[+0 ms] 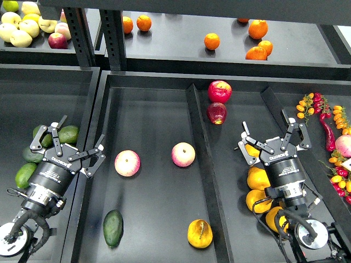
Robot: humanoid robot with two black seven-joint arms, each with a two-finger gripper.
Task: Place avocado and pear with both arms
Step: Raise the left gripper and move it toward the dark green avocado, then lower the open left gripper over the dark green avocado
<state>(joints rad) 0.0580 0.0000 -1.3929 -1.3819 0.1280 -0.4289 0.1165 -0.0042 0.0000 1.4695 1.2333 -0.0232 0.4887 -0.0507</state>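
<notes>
With avocado (113,228) and pear (199,233) resting in the centre tray (153,120), I judge both placed, so my left gripper (67,147) and right gripper (272,138) hang open, empty.

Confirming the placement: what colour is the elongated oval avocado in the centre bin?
Dark matte green avocado, head view.

Mock grocery produce stand: black tiered trays (164,82) sort fruit by kind, with oranges (211,41) and apples (22,27) on the upper shelf and chillies (328,134) at right.
</notes>
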